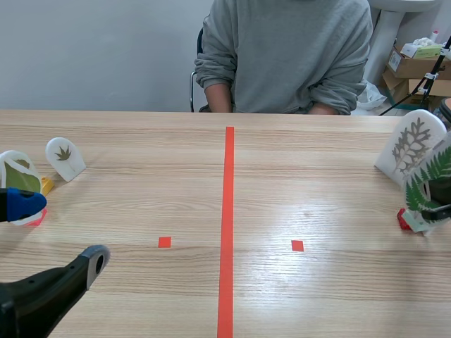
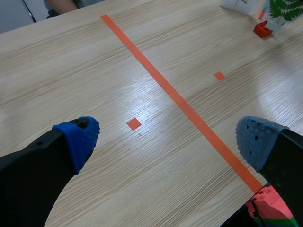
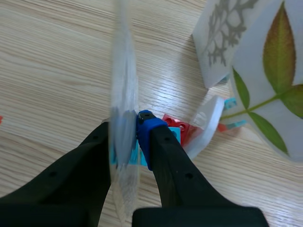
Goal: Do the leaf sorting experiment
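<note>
Right wrist view: the right jaws clamp the edge-on leaf card (image 3: 124, 94) between them; left jaws stand apart.

The laminated card (image 3: 124, 71) pinched in the right gripper (image 3: 126, 133) shows edge-on and blurred, its leaf unseen; the person (image 1: 282, 49) is cropped above the shoulders.

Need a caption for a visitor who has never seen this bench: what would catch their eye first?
Probably the long orange-red tape line down the middle of the table, leading to the person in a grey sweatshirt seated across it. Next, the right pincer at the table's right edge, shut on a clear fern card, beside a white card bearing a pale branching leaf.
</note>
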Robot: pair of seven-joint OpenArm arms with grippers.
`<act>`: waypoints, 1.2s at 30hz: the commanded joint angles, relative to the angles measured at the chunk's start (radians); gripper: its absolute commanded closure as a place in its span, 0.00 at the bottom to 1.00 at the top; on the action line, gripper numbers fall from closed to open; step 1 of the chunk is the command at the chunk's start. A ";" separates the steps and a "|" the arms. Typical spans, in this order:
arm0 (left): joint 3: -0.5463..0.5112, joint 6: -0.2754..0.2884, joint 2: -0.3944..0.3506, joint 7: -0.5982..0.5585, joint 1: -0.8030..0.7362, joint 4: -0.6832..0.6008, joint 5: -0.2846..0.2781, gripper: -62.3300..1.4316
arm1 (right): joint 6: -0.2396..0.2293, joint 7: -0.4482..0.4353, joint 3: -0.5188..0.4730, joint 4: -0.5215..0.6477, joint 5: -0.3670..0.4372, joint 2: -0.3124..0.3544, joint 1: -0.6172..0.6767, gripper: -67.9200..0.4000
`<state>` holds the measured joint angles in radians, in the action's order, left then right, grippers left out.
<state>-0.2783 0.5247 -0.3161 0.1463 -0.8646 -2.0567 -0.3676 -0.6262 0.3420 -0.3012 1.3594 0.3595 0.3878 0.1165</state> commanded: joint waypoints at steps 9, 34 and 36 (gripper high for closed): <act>-0.005 -0.001 0.005 -0.015 0.001 -0.002 -0.010 0.01 | 0.036 -0.023 0.005 -0.034 -0.023 0.000 0.006 0.97; -0.005 -0.001 0.005 -0.015 0.001 -0.002 -0.011 0.01 | 0.061 -0.026 0.005 -0.039 -0.030 0.000 0.039 0.60; -0.005 -0.001 0.005 -0.015 0.001 -0.002 -0.011 0.01 | 0.061 -0.026 0.005 -0.039 -0.031 0.000 0.039 0.49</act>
<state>-0.2783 0.5251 -0.3161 0.1463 -0.8646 -2.0567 -0.3679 -0.5644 0.3202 -0.2981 1.3132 0.3248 0.3740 0.1646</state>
